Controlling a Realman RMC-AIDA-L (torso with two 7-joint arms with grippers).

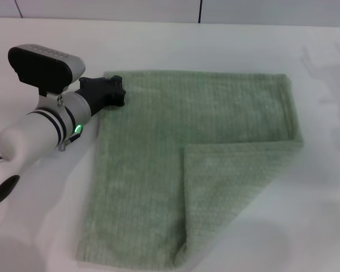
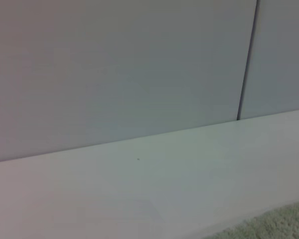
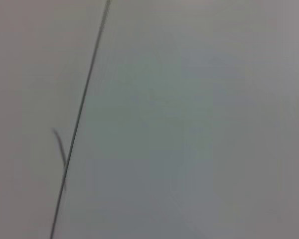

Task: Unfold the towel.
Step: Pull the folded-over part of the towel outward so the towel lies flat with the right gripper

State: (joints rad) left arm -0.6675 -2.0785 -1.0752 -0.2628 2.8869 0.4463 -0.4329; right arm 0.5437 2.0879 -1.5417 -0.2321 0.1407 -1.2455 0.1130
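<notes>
The towel [image 1: 175, 170] lies flat on the white table [image 1: 39, 226], spread across the middle of the head view. Its near right corner is folded back over the cloth, making a doubled flap whose straight edge runs across the towel's right half; the rest lies in a single layer. The left gripper [image 1: 117, 90] sits at the towel's far left corner, its dark tips touching the cloth's edge. Whether they are pinching the corner or spread cannot be told. The left wrist view shows a strip of the towel [image 2: 284, 224] at the table's surface below a grey wall panel [image 2: 119, 69]. The right gripper is out of sight; its wrist view shows only a plain panel with a seam [image 3: 79, 119].
</notes>
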